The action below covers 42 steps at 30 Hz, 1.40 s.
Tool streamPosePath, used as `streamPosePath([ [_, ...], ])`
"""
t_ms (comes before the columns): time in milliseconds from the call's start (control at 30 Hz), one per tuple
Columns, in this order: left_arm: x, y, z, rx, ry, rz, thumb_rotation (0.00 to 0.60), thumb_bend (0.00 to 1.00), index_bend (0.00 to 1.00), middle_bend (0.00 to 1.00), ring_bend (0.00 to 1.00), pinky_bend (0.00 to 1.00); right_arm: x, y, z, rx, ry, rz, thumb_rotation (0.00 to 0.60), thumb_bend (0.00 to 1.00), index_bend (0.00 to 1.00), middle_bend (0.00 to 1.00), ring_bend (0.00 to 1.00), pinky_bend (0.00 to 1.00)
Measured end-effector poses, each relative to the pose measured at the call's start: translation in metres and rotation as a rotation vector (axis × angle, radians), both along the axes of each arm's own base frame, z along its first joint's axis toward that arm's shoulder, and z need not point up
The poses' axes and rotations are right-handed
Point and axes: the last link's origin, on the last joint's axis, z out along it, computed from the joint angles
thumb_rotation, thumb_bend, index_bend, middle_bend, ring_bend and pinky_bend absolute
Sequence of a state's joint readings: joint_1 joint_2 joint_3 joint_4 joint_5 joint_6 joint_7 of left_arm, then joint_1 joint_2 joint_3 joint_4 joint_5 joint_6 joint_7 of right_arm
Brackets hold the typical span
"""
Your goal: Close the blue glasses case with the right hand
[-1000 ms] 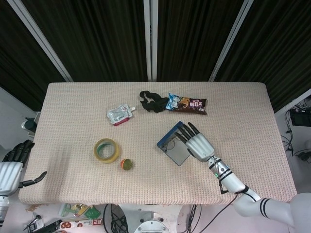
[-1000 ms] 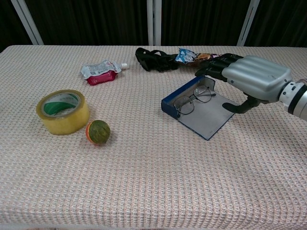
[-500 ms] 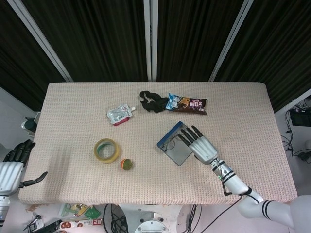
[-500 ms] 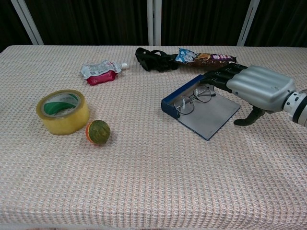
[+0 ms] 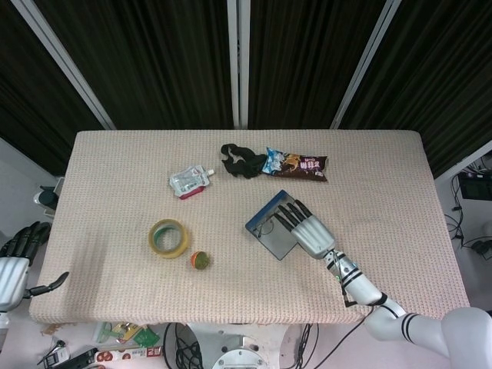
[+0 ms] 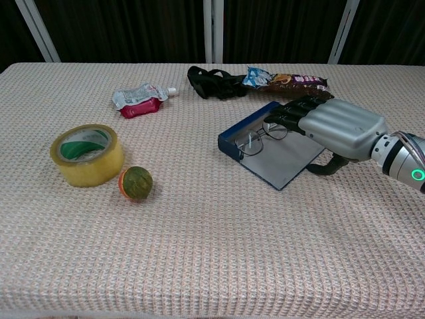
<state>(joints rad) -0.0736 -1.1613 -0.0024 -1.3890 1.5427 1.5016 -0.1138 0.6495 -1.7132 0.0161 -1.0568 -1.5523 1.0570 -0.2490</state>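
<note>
The dark fingers [image 6: 287, 118] of the right hand [image 6: 335, 128] lie stretched out and slightly spread, palm down, over the far edge of the open blue hard-shell glasses case [image 6: 265, 147]; they clasp nothing, and whether the tips touch the case or hover just above it I cannot tell. The thumb hangs down beside the case's near right corner. A pair of thin wire-framed spectacles [image 6: 255, 137] rests inside, partly under the fingertips. The case sits right of centre on the beige woven tablecloth [image 6: 199, 252], its grey lining showing, so the lid is not yet folded over.

The risk, as I judge it, is that a flat push slides the light case across the cloth instead of hinging it, or that the fingers press on the spectacles and bend them.

The left hand [image 5: 15, 265] hangs off the table's near left corner, holding nothing, fingers loosely apart.
</note>
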Motion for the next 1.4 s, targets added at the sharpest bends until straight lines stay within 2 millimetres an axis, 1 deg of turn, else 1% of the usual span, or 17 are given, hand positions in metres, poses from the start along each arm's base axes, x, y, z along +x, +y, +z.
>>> streamPosePath([
  [100, -0.001, 0.000, 0.000, 0.004, -0.005, -0.004, 0.290, 0.15, 0.02, 0.01, 0.06, 0.19, 0.001, 0.000, -0.003, 0.000, -0.014, 0.011, 0.600, 0.14, 0.04, 0.00, 0.00, 0.00],
  [233, -0.002, 0.000, 0.001, 0.010, -0.009, -0.010, 0.287, 0.15, 0.02, 0.01, 0.06, 0.19, 0.001, 0.000, -0.007, 0.000, -0.032, 0.024, 0.600, 0.25, 0.12, 0.00, 0.00, 0.00],
  [300, -0.002, 0.000, 0.001, 0.011, -0.010, -0.011, 0.287, 0.15, 0.02, 0.01, 0.06, 0.19, 0.001, 0.000, -0.011, 0.002, -0.042, 0.019, 0.600, 0.29, 0.15, 0.00, 0.00, 0.00],
  [367, -0.003, 0.000, 0.001, 0.012, -0.011, -0.011, 0.290, 0.15, 0.02, 0.01, 0.06, 0.19, 0.002, -0.001, -0.014, -0.004, -0.053, 0.009, 0.600, 0.32, 0.20, 0.00, 0.00, 0.00],
  [433, -0.003, 0.000, 0.001, 0.012, -0.011, -0.010, 0.290, 0.15, 0.02, 0.01, 0.06, 0.19, 0.003, -0.002, -0.016, -0.012, -0.065, -0.001, 0.600, 0.33, 0.24, 0.00, 0.00, 0.00],
  [733, -0.005, 0.001, 0.002, 0.016, -0.014, -0.008, 0.286, 0.15, 0.02, 0.01, 0.06, 0.19, 0.009, -0.008, -0.021, -0.032, -0.107, -0.032, 0.600, 0.41, 0.34, 0.00, 0.00, 0.00],
  [833, -0.006, 0.001, 0.002, 0.017, -0.016, -0.006, 0.288, 0.15, 0.02, 0.01, 0.06, 0.19, 0.012, -0.010, -0.022, -0.039, -0.115, -0.029, 0.600, 0.44, 0.41, 0.00, 0.00, 0.00],
  [1067, -0.010, -0.001, 0.003, 0.020, -0.018, 0.005, 0.297, 0.15, 0.02, 0.01, 0.06, 0.19, 0.026, -0.019, -0.027, -0.047, -0.121, -0.013, 0.600, 0.44, 0.53, 0.00, 0.00, 0.00],
  [1233, -0.011, -0.002, 0.003, 0.022, -0.023, 0.009, 0.298, 0.15, 0.02, 0.01, 0.06, 0.19, 0.031, -0.024, -0.031, -0.056, -0.100, -0.010, 0.600, 0.43, 0.62, 0.00, 0.00, 0.00],
  [1400, -0.011, -0.002, 0.003, 0.021, -0.028, 0.010, 0.299, 0.15, 0.02, 0.01, 0.06, 0.20, 0.032, -0.024, -0.030, -0.073, -0.110, -0.002, 0.600, 0.43, 0.76, 0.00, 0.00, 0.00],
])
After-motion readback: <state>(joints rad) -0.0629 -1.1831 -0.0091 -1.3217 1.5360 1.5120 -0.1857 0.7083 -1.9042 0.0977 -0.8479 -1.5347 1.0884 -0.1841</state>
